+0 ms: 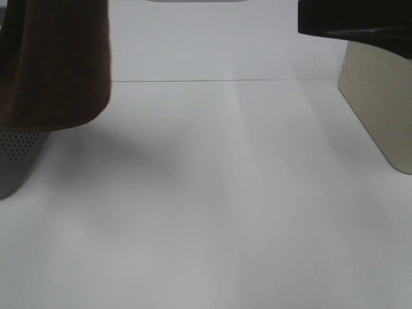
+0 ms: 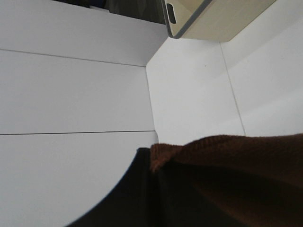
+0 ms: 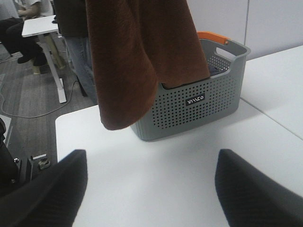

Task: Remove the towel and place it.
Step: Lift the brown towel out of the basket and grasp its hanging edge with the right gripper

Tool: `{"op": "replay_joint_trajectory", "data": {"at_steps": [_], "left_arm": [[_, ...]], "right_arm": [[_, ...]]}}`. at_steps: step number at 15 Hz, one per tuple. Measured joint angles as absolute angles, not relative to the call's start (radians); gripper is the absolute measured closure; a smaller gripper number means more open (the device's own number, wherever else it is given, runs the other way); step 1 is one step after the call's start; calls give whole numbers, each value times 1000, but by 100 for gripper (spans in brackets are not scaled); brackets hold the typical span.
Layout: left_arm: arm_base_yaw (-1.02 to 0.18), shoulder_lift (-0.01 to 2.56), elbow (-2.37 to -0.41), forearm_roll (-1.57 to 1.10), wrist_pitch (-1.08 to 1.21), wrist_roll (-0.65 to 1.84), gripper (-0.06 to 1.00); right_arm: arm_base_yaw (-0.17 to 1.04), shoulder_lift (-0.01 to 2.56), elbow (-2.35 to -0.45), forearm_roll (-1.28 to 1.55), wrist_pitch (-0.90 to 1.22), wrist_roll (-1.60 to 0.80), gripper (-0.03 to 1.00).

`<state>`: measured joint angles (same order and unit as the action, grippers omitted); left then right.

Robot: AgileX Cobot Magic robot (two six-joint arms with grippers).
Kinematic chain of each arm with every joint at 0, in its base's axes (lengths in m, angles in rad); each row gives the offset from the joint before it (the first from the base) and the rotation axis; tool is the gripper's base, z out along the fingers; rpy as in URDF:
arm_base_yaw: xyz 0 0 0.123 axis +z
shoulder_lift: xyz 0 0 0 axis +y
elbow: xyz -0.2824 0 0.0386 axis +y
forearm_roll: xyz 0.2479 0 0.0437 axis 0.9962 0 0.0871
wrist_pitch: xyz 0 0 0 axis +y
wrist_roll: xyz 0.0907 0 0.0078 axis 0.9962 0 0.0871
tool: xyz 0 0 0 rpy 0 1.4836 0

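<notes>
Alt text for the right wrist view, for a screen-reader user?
A maroon towel hangs in the air, its lower end draped in front of a grey perforated basket that stands on a white table. In the foreground the right gripper is open and empty, jaws wide apart.

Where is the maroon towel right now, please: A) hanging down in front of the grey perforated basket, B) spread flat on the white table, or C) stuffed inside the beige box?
A, since the right wrist view shows the towel draping down from above across a corner of the grey perforated basket.
</notes>
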<state>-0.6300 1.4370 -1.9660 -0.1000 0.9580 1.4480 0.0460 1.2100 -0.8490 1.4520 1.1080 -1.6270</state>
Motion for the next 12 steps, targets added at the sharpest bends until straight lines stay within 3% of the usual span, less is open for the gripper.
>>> {"op": "replay_joint_trajectory", "data": {"at_steps": [3, 5, 7, 12], "left_arm": [[-661, 1458, -1965, -101, 877, 1494, 94], [-677, 1483, -1965, -102, 829, 1520, 94], [-679, 1494, -1965, -101, 822, 1523, 94], [-679, 1494, -1965, -99, 810, 1523, 94]], "right_arm": [[61, 1371, -982, 1452, 1140, -1664, 22], [187, 1510, -1121, 1448, 1142, -1671, 21], [232, 1583, -1195, 1448, 1142, -1672, 21], [260, 1662, -1223, 1442, 1202, -1675, 21]]}}
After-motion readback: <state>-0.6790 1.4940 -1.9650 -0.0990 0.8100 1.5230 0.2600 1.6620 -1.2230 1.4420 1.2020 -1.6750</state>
